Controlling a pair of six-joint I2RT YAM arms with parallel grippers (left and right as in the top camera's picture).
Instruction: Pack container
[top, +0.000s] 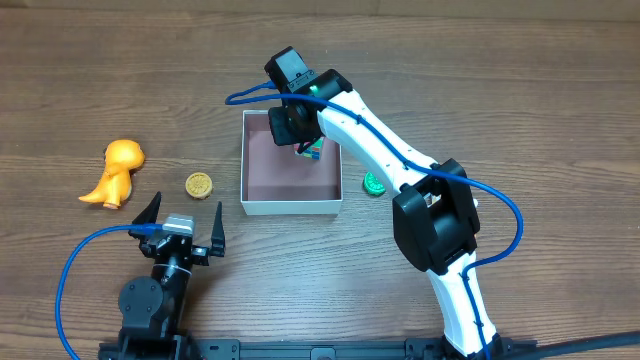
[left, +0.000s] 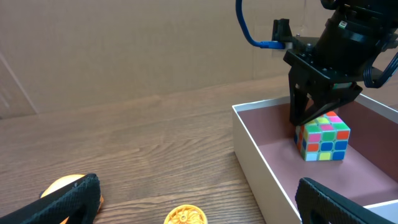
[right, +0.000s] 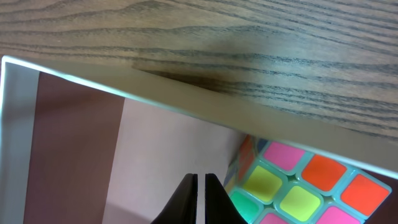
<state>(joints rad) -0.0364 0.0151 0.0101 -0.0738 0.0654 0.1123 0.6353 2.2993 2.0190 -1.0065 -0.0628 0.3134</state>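
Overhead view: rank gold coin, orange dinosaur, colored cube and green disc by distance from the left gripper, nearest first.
1. Gold coin: on the table just ahead of the left gripper.
2. Orange dinosaur: further out to its left.
3. Colored cube: inside the container, far right corner.
4. Green disc: past the container's right wall.

Overhead top-down, wrists low; all share container (top: 290, 207).

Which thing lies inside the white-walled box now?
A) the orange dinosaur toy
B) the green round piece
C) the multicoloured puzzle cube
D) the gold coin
C: the puzzle cube sits on the floor of the container, while the dinosaur, the coin and the green piece lie on the table outside its walls.
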